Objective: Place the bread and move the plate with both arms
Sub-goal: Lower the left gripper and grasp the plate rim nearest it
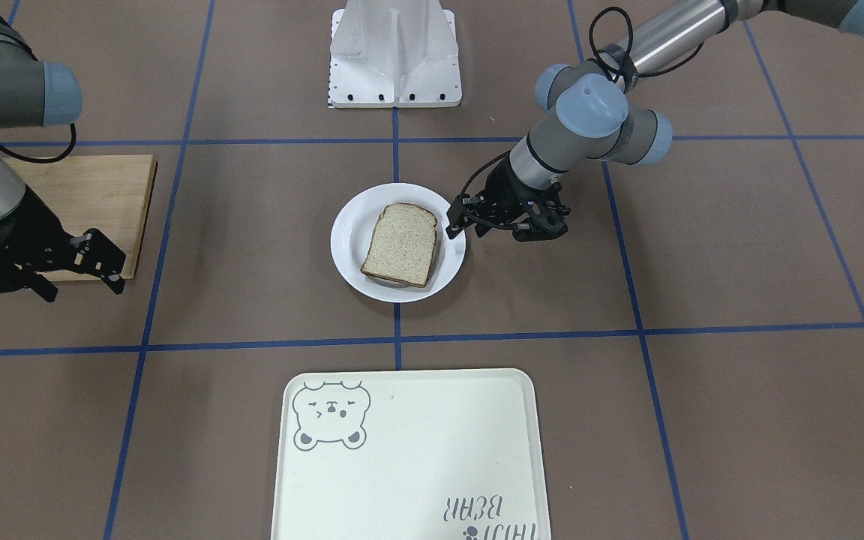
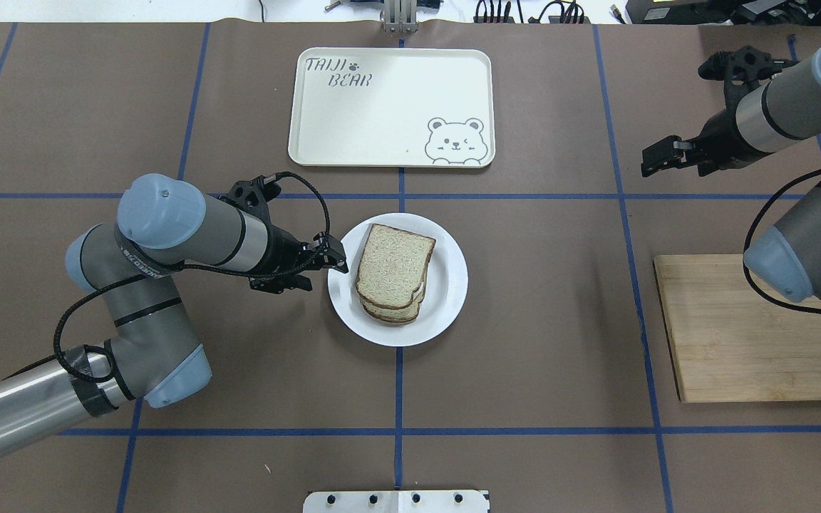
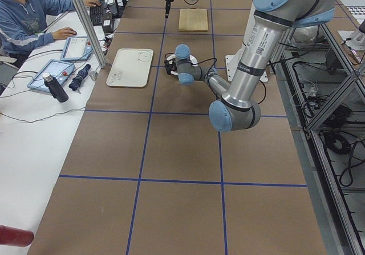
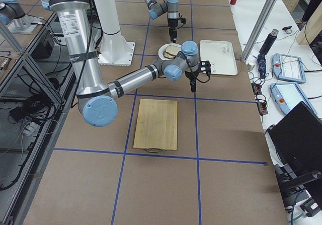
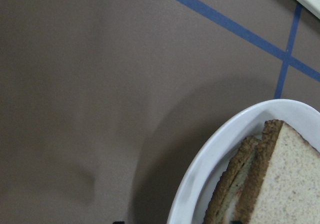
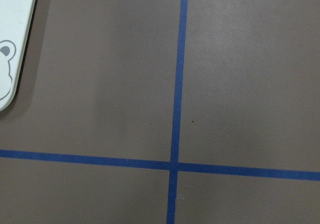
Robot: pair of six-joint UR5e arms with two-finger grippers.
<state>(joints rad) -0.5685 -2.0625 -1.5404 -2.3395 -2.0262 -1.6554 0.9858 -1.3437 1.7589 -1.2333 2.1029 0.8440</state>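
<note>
The white plate (image 1: pixel 349 240) sits at the table's middle. The plain bread (image 1: pixel 402 244) lies on it, on top of a second slice whose crust peeks out underneath in the overhead view (image 2: pixel 390 313). My left gripper (image 1: pixel 499 229) is low at the plate's rim on the robot's left side. It looks open, with one finger (image 1: pixel 454 221) at the rim and the other outside it, and holds nothing. The left wrist view shows the plate's rim (image 5: pixel 210 159) and the stacked bread (image 5: pixel 290 184) close by. My right gripper (image 1: pixel 76 274) is open and empty, far from the plate beside the wooden board.
A cream tray with a bear drawing (image 2: pixel 382 107) lies beyond the plate, away from the robot. A wooden cutting board (image 2: pixel 738 335) lies on the robot's right. The white robot base (image 1: pixel 394 52) stands at the near table edge. Blue tape lines cross the brown table.
</note>
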